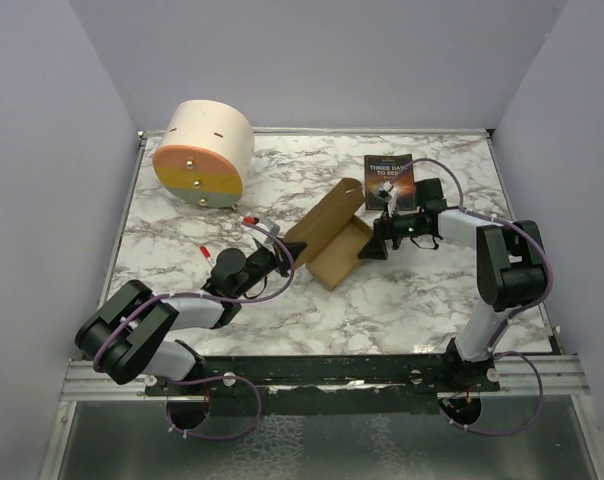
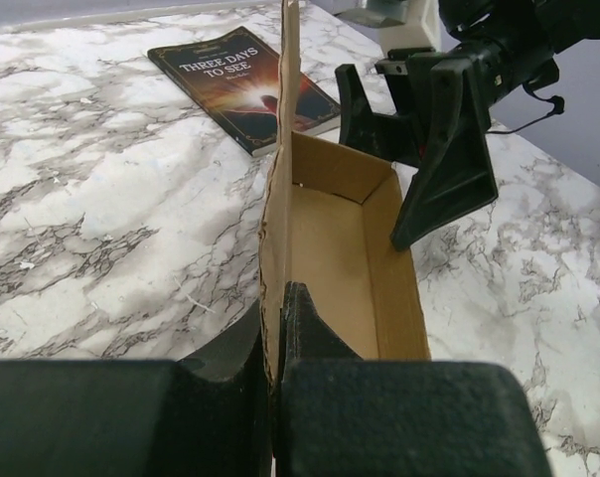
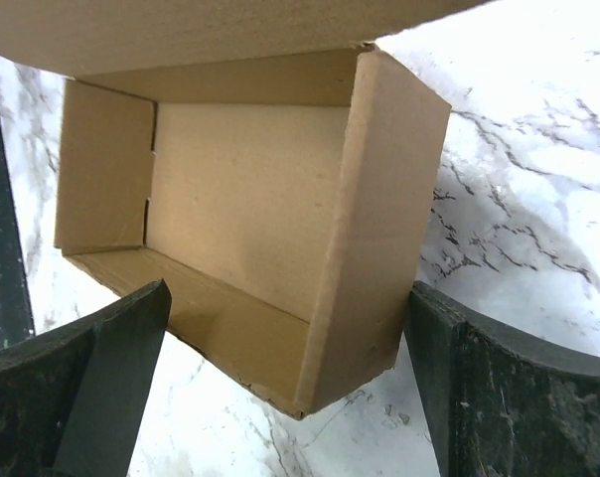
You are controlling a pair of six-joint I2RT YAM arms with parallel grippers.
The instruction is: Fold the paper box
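Observation:
The brown paper box point(image 1: 340, 250) lies mid-table as an open tray with its long lid panel point(image 1: 325, 215) standing up on the left side. My left gripper point(image 1: 283, 255) is shut on the near end of that upright panel; in the left wrist view the gripper point(image 2: 273, 348) pinches the panel's edge point(image 2: 280, 179). My right gripper point(image 1: 372, 243) is open at the box's right end. In the right wrist view its fingers point(image 3: 116, 353) stand either side of the box's near corner point(image 3: 370, 248) without touching it.
A dark paperback book point(image 1: 389, 178) lies just behind the right gripper and also shows in the left wrist view point(image 2: 242, 84). A big cream cylinder with an orange-yellow face point(image 1: 202, 152) stands at the back left. The marble table point(image 1: 182, 230) has raised edges.

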